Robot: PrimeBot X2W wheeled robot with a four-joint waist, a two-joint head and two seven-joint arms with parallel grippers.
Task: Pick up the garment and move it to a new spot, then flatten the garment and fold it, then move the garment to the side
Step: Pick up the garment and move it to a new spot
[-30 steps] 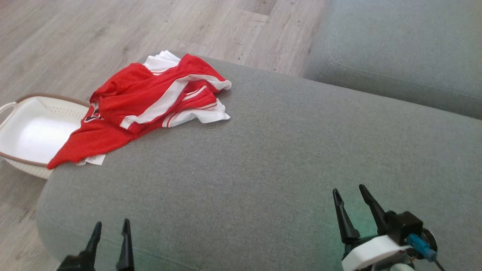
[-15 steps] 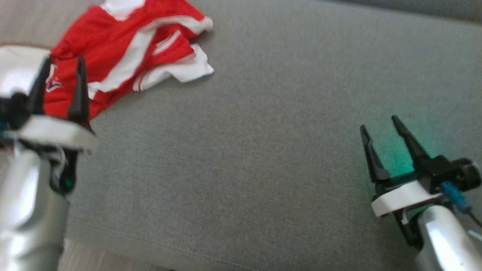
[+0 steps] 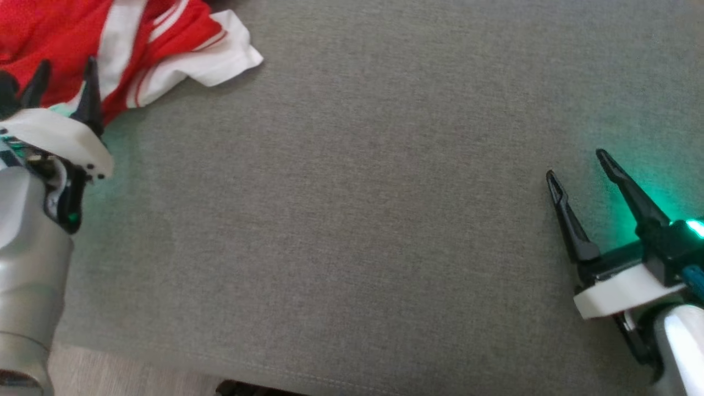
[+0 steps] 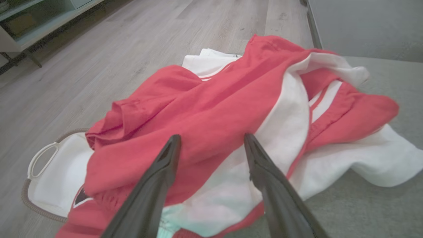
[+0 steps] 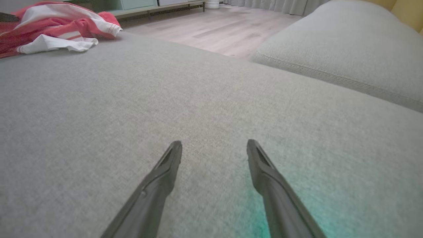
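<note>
The garment (image 3: 126,49) is a crumpled red and white jersey lying at the far left of the grey cushion (image 3: 357,220). In the left wrist view the garment (image 4: 214,112) bulges just past my fingers, partly draped over the cushion's edge. My left gripper (image 3: 66,71) is open, its tips over the garment's near edge with nothing between them. My right gripper (image 3: 577,168) is open above bare cushion at the right, far from the cloth. The right wrist view has the garment (image 5: 59,28) at the upper left, with my right gripper (image 5: 214,147) empty.
A white basket (image 4: 56,178) stands on the wood floor (image 4: 115,56) beside the cushion, under the garment's hanging part. A second grey cushion (image 5: 347,49) lies beyond a gap at the right. A low pale-green cabinet (image 4: 36,19) stands farther back.
The head camera has tilted down, so the garment sits higher and further left in the picture. My left arm has come up to the garment's near edge. Both grippers stay open.
</note>
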